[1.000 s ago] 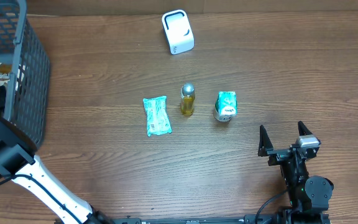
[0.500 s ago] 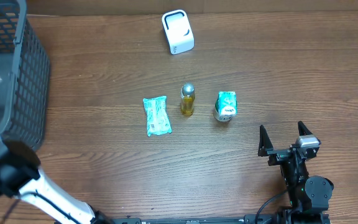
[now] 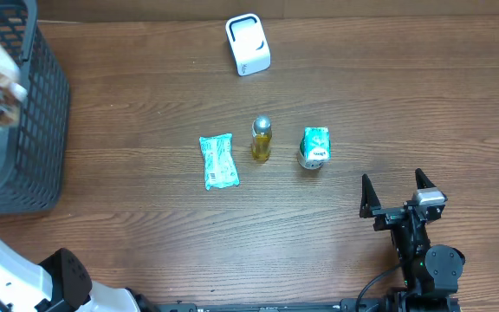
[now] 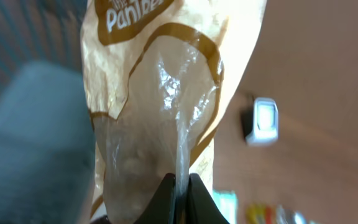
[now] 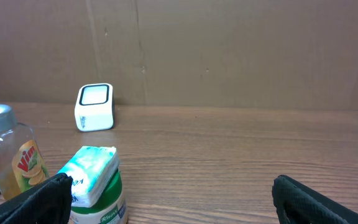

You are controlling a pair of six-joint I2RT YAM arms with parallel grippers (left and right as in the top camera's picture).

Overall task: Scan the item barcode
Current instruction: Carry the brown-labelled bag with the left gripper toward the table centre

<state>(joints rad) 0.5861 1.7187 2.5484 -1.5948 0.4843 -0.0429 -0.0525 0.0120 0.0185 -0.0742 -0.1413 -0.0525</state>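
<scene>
Left fingers pinch the brown clear-windowed packet tight; right fingers stand wide apart

basket: far left | teal packet, yellow bottle, teal-topped tub: side by side, centre

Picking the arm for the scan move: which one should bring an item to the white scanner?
Left, probably. The left gripper is shut on the brown-and-clear packet, up by the basket. The right gripper stands open and empty.
</scene>
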